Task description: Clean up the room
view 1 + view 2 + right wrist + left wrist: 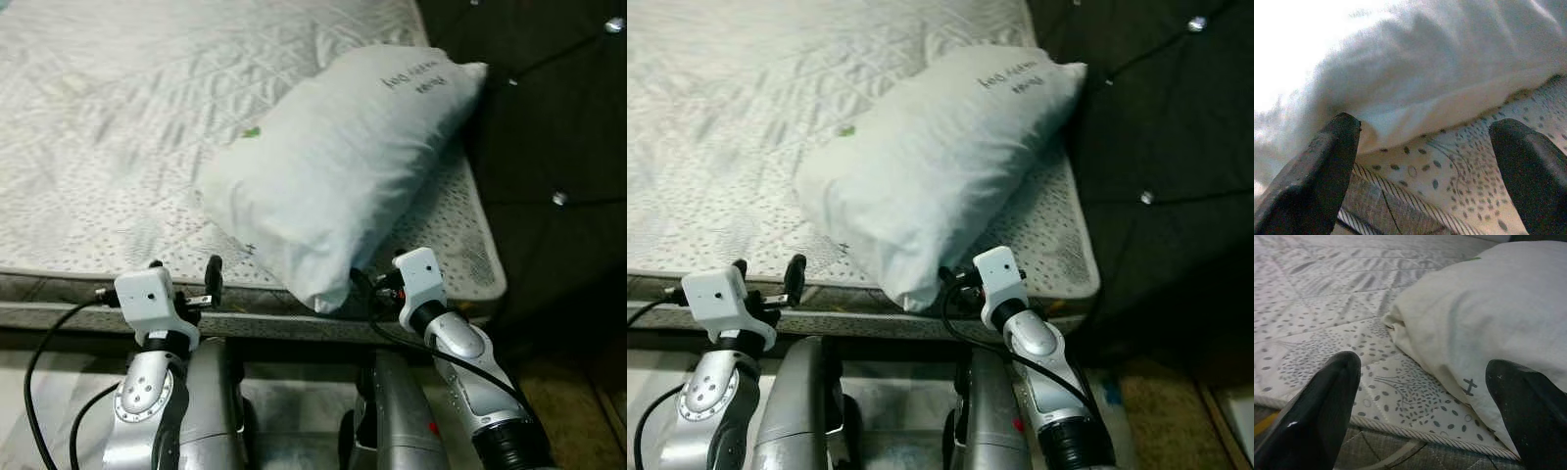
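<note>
A white pillow (338, 157) with grey lettering lies slantwise on the patterned mattress (108, 137), its near corner hanging over the front edge close to the right corner. My left gripper (184, 274) is open at the mattress edge, just left of the pillow, with nothing between its fingers. In the left wrist view the pillow (1498, 323) sits ahead of one finger. My right gripper (362, 284) is open at the pillow's near corner. In the right wrist view the pillow's underside (1425, 63) is right above the fingers (1312, 176), and I cannot tell whether they touch it.
A dark tufted headboard (549, 117) with shiny buttons rises along the mattress's right side. The grey bed frame rail (284, 325) runs below the mattress edge. Tan floor (573, 392) shows at the lower right. The mattress's left and far parts are bare.
</note>
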Controlling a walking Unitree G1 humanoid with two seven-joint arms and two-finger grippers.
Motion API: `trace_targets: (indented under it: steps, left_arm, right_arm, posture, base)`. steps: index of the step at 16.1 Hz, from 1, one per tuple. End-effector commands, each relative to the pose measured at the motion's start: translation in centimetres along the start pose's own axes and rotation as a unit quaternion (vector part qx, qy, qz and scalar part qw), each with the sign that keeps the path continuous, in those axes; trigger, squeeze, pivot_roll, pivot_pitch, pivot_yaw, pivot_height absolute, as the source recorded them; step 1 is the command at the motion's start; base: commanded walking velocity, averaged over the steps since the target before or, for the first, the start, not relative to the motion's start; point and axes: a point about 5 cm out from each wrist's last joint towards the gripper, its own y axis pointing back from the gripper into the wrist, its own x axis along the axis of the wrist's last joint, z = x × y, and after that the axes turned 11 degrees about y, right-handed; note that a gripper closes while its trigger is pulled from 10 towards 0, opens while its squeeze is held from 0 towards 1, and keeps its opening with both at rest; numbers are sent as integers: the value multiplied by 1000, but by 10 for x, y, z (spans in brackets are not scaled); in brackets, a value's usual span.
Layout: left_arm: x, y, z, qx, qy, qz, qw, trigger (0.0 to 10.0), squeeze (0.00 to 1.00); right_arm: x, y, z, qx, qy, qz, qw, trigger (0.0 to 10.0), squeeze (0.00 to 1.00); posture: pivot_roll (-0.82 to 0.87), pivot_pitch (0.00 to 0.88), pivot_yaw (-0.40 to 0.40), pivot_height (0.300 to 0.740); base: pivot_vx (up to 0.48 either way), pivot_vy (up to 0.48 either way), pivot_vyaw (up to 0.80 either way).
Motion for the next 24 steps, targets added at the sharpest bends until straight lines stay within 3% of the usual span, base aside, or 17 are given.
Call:
trace_targets:
  steps: [1, 4, 8, 11, 16, 19, 22, 24]
  left_arm:
    - [-1, 2, 1, 1, 0, -2, 1000, 10000, 0]
    - [-1, 2, 1, 3, 0, -3, 1000, 10000, 0]
    - [-1, 1, 1, 3, 0, -2, 1000, 10000, 0]
    - [0, 0, 2, 4, -1, 1, 1000, 10000, 0]
    - [0, 0, 2, -6, -3, -4, 1000, 10000, 0]
    - [-2, 1, 3, -16, 1, -17, 1000, 10000, 0]
    - [-4, 2, 3, -25, 2, -27, 999, 10000, 0]
    - [-5, 2, 3, -28, 3, -32, 999, 10000, 0]
  right_arm:
    - [-5, 3, 1, 1, 0, -8, 1000, 10000, 0]
    - [-6, 3, -1, 7, 1, -8, 1000, 10000, 0]
    - [-5, 2, -1, 10, -1, -7, 1000, 10000, 0]
    - [-3, 0, 6, 6, 1, -4, 1000, 10000, 0]
    - [24, -4, 60, 51, -22, 19, 998, 10000, 0]
    - [26, 2, 70, 91, -78, 6, 993, 10000, 0]
    - [21, 18, 61, 181, -154, -37, 970, 10000, 0]
    - [22, 26, 63, 194, -210, -48, 957, 10000, 0]
  posture:
    - [87, 243, -63, 566]
    - [86, 245, -64, 566]
    - [82, 251, -64, 522]
    - [86, 252, -60, 522]
    - [80, 245, -52, 522]
    - [82, 244, -49, 522]
    - [82, 245, -37, 522]
    - [77, 241, -31, 522]
  base:
    - [0, 0, 0]
    - [0, 0, 0]
    - [0, 0, 0]
    - [0, 0, 0]
    - [0, 0, 0]
    - [0, 0, 0]
    - [0, 0, 0]
    - [0, 0, 0]
